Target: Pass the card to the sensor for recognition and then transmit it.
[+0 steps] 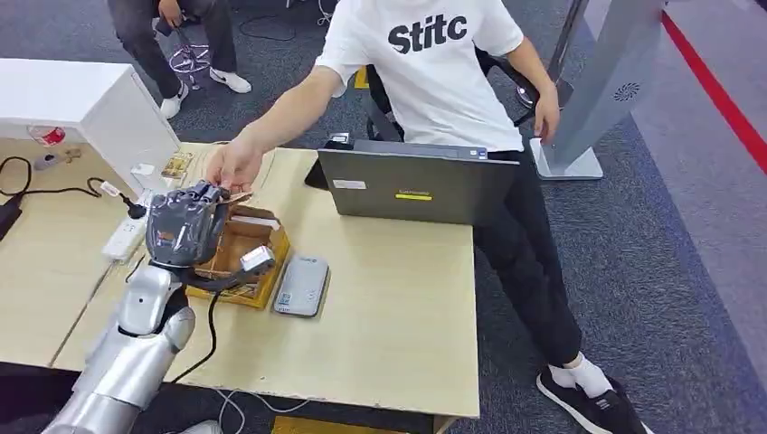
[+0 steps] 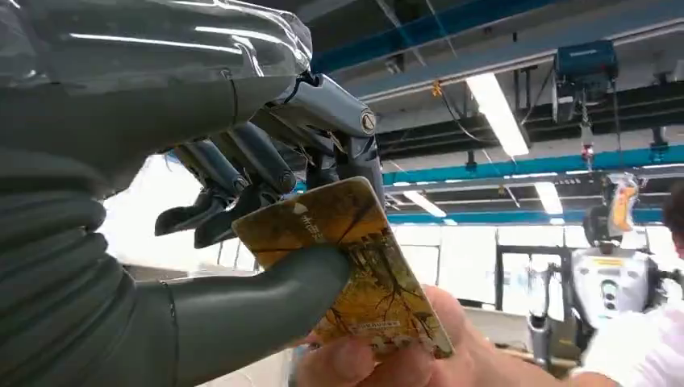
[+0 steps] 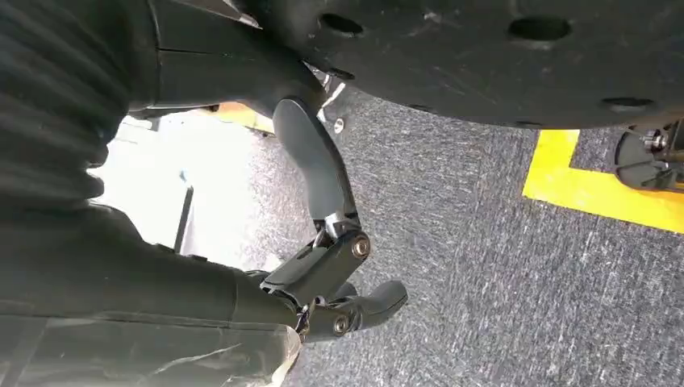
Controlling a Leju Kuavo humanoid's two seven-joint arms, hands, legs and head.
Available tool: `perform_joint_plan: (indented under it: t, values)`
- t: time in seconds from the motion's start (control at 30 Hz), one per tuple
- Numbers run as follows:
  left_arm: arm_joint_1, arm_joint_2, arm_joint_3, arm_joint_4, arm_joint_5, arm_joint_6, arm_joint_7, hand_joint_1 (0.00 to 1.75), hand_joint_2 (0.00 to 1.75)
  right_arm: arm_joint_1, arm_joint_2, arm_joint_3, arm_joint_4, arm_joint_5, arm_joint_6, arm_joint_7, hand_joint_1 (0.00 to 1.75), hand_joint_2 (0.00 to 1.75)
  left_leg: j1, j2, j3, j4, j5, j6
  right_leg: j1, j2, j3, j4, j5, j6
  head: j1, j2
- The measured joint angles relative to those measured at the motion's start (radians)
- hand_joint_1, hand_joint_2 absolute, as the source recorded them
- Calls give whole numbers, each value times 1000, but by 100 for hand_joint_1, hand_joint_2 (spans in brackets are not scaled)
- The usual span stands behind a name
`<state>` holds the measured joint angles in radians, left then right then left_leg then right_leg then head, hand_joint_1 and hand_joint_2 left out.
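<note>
My left hand [image 1: 185, 226] is raised over the desk and pinches a yellow patterned card [image 2: 347, 258] between its thumb [image 2: 258, 302] and its dark fingers [image 2: 242, 173]. In the head view the card [image 1: 238, 196] sticks out from the hand toward a person's hand [image 1: 231, 165]. That person's fingers [image 2: 379, 363] grip the card's far end, so both hold it. A grey flat sensor device [image 1: 301, 285] lies on the desk just right of my forearm. My right hand [image 3: 339, 274] hangs over grey carpet with its fingers loosely apart and nothing in them.
A brown cardboard box [image 1: 242, 249] sits under my left hand. A grey laptop [image 1: 416, 185] stands open at the desk's far side, in front of the person in a white T-shirt [image 1: 425, 63]. A power strip [image 1: 125, 237] and cables lie to the left.
</note>
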<state>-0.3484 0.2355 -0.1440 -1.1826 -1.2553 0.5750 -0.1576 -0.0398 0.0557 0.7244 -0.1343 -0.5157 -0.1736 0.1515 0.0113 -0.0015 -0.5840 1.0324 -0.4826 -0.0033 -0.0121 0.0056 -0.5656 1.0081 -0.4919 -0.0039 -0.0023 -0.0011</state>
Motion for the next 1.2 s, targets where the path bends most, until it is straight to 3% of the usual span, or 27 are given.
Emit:
perform_joint_plan:
  t: [0.2, 0.5, 0.93, 1.2]
  values:
    - [4, -52, -96, 18, -30, -51, 0, 175, 175, 0, 0, 0, 0, -7, 0, 0, 0, 175, 0, 1, 0, 0, 0, 0, 0, 1, 0, 0, 0, 0, 0, 0]
    - [3, -75, -237, 75, -61, -124, 24, 175, 175, 0, -1, 2, 0, -15, 0, 0, 0, 175, 0, 1, 0, 0, 0, 0, 0, 1, 0, 0, 0, 0, 0, 0]
    - [-10, -46, -275, 168, -18, -253, 37, 175, 175, 0, -2, 4, 1, -26, 2, -5, 0, 175, 0, 1, 0, 0, 0, 0, 0, 1, 0, 0, 0, 0, 0, 0]
    - [-31, -31, -282, 201, 22, -288, 18, 175, 175, 0, -2, 5, 3, -30, 2, -5, 0, 175, 0, 1, 0, 0, 0, 0, 0, 1, 0, 0, 0, 0, 0, 0]
